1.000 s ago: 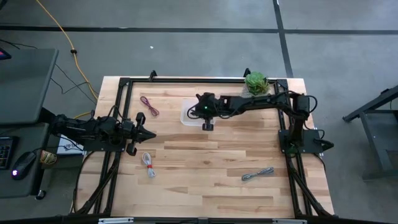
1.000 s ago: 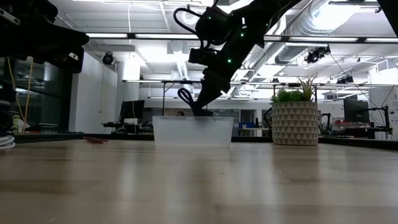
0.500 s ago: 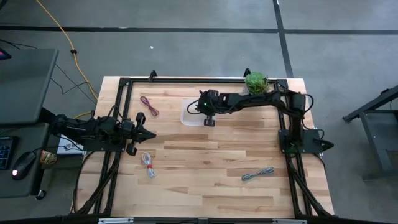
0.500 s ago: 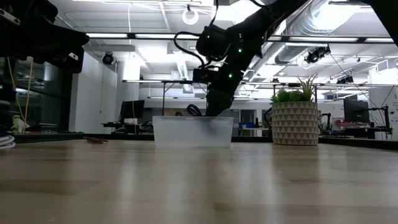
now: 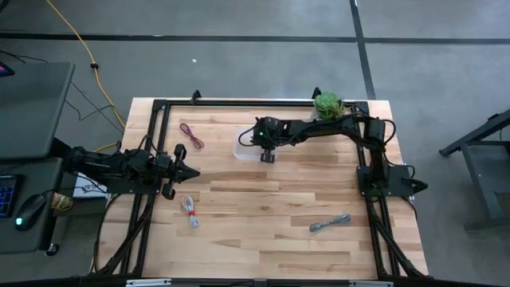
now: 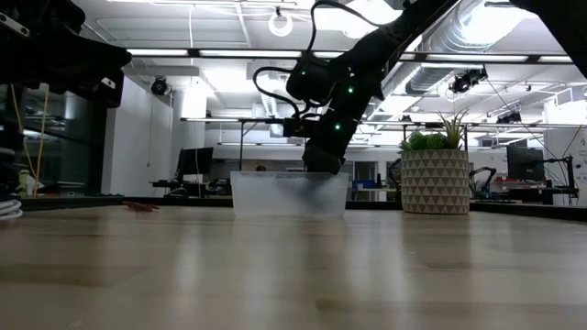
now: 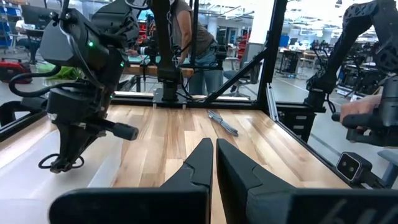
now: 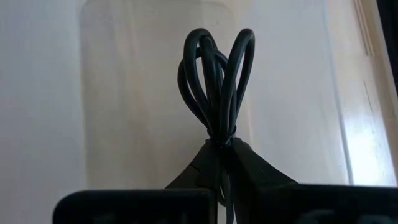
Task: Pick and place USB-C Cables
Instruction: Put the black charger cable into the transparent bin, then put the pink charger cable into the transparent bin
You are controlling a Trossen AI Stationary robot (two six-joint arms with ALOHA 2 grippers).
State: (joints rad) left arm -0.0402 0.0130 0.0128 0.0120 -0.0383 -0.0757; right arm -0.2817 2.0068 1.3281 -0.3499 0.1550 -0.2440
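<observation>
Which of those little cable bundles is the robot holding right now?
The black cable, pinched in the right gripper over the clear bin; the other three lie loose on the table.

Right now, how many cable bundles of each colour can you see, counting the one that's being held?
Dark red cable: 1
White-and-red cable: 1
Grey cable: 1
Black cable, held by the right end effector over the clear bin: 1
Total: 4

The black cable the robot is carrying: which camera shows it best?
The right wrist view: the black cable fills it, its loops pinched in the right gripper over the clear bin. The left wrist view shows it small; the other views hide it.
</observation>
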